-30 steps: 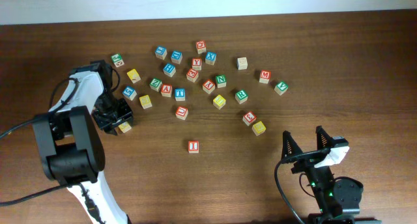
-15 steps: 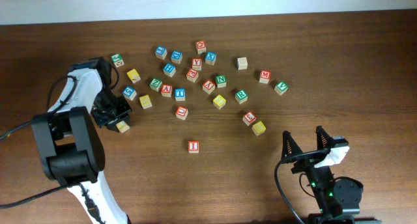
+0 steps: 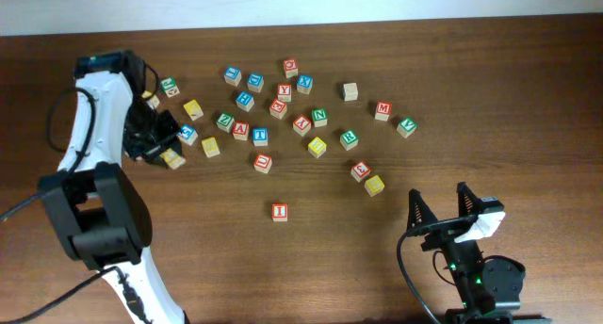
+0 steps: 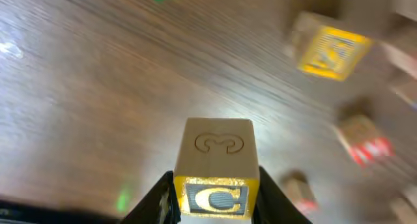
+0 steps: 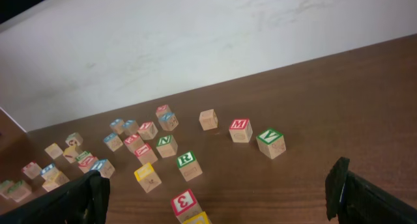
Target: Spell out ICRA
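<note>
Left wrist: pinching small yellow-faced wooden C cube (image 4: 216, 165) in left gripper (image 4: 215, 199). Overhead: holding right gripper (image 3: 438, 197) splayed, empty.

Left tool (image 4: 215, 193) cropped, far blocks (image 4: 332, 49) blurred

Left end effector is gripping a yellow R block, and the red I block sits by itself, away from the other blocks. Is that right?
Not quite. The left end effector grips a yellow C block, not an R; the left wrist view shows the letter plainly. The rest holds: in the overhead view the red I block sits by itself, away from the other blocks.
</note>
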Action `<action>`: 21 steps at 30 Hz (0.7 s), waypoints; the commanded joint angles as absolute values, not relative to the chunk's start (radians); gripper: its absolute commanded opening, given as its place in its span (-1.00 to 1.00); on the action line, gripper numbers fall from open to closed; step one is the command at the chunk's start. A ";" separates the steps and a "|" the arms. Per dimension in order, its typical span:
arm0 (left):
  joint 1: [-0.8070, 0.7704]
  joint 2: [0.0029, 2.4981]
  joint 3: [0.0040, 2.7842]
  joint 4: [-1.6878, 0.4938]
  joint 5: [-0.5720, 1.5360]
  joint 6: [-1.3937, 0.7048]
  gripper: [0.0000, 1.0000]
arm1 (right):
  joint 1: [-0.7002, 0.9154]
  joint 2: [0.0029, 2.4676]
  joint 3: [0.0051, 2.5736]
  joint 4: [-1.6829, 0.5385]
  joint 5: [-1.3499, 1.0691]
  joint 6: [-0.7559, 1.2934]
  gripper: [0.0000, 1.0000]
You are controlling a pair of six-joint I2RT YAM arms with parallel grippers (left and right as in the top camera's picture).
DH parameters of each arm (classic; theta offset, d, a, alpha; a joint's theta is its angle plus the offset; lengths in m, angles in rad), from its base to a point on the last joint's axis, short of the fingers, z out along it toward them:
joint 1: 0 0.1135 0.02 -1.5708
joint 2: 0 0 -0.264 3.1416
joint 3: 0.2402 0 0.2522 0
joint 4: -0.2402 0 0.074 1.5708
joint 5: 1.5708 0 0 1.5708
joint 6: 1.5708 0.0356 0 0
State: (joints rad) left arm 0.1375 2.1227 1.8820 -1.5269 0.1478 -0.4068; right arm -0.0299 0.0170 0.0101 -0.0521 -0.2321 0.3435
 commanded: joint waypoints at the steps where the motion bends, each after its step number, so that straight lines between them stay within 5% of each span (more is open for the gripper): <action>1: 0.137 2.126 1.936 -1.563 0.335 -0.359 -0.48 | -0.027 0.013 0.006 -0.057 -0.224 0.346 0.97; 6: 0.064 2.126 1.935 -1.592 0.398 -0.341 -0.48 | -0.027 0.013 0.006 -0.057 -0.224 0.346 0.97; 15: -0.376 2.127 1.930 -1.533 0.393 -0.353 -0.47 | -0.027 0.013 0.006 -0.057 -0.224 0.345 0.97; 21: -0.633 2.127 1.870 -1.449 0.166 -0.586 -0.42 | -0.027 0.013 0.006 -0.057 -0.224 0.346 0.96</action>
